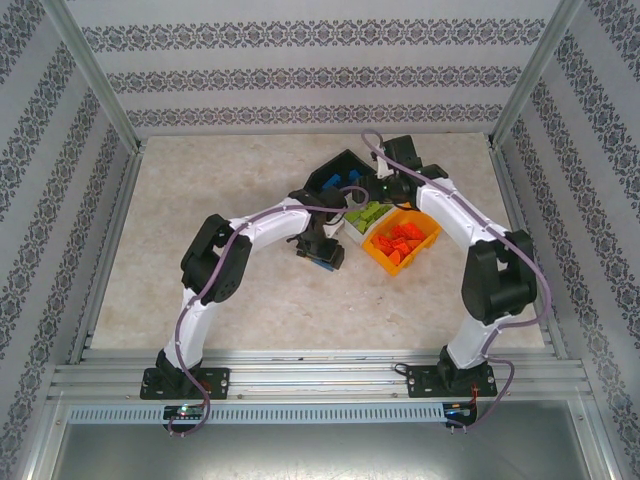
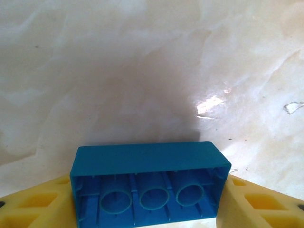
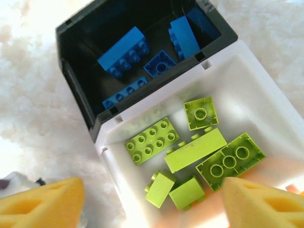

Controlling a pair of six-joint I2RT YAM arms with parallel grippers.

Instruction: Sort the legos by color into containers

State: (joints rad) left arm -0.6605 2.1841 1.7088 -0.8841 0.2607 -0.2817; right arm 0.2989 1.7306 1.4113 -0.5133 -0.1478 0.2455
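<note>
Left claw (image 2: 149,202) grips the blue brick (image 2: 147,159) end to end between its yellow pads, hollow underside to the camera, over bare worktop (image 2: 142,71) just beside the bins. This looks like the pick step, and the next move should be a lift and a carry to the black bin (image 3: 64,42), where the other blues lie. Right claw (image 3: 152,204) hangs wide and empty over the white bin (image 3: 266,80), green bricks (image 3: 152,140) right below, so the arms may crowd there.
</note>
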